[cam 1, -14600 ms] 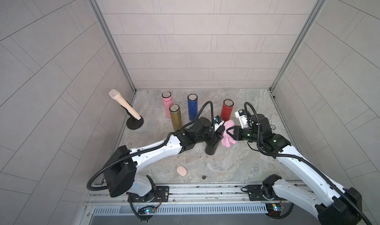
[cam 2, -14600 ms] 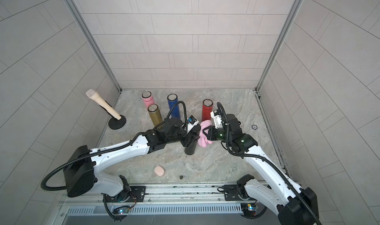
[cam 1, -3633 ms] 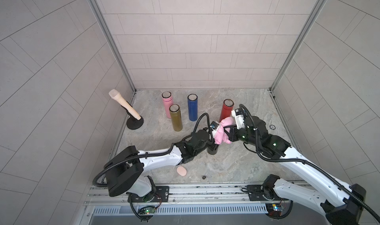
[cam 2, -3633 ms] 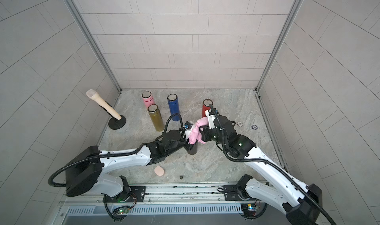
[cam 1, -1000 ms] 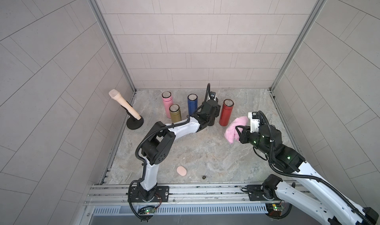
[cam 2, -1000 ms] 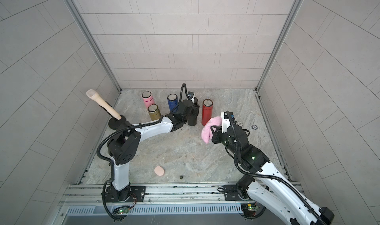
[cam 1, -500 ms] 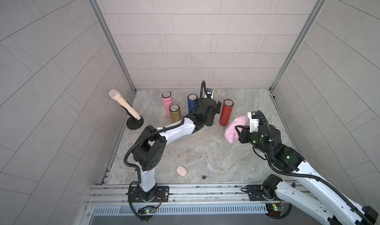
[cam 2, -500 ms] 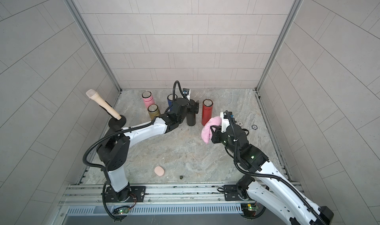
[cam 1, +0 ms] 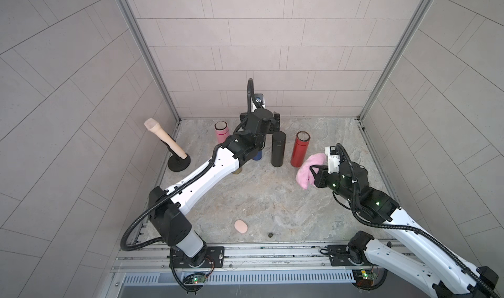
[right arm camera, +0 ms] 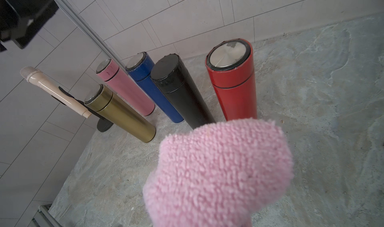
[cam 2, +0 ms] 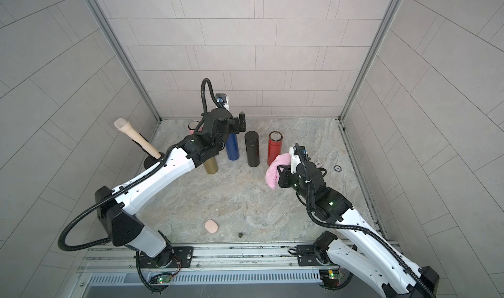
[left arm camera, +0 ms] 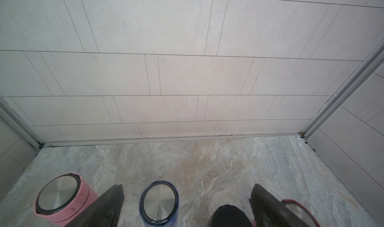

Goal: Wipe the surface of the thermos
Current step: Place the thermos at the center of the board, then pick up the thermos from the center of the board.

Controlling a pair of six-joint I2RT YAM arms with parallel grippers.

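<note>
1. Just below the spread fingers of the left gripper point(cam 1: 272, 120), the black thermos point(cam 1: 278, 149) stands upright on the stone floor point(cam 1: 245, 195). Its lid is on and nothing touches it. It is flanked by the blue thermos point(cam 2: 231, 146) and the red thermos point(cam 1: 300, 149).
2. In the left wrist view, the two dark fingers point(left arm camera: 108, 205) stand wide apart and hold nothing. The black cap sits in the gap, close against one finger, and the blue cap lies nearer the other.
3. The right gripper point(cam 1: 313, 174) is clamped on the pink cloth point(cam 1: 308, 168), which bunches over its fingertips and hides them. Ahead of those fingertips, past the cloth, stand the red thermos and then the black one. The cloth is near the foot of the red thermos, but whether they touch cannot be told. It is clear of the black thermos.
4. Judged from this layout, no wiping is under way: the cloth is off the black thermos and no gripper holds it. The dark surface shows no sign of whether it has been wiped.
5. If the wiping is done, what likely remains is setting the cloth down and drawing both arms back. If not, the thermos must be gripped and the cloth brought against its side.
</note>
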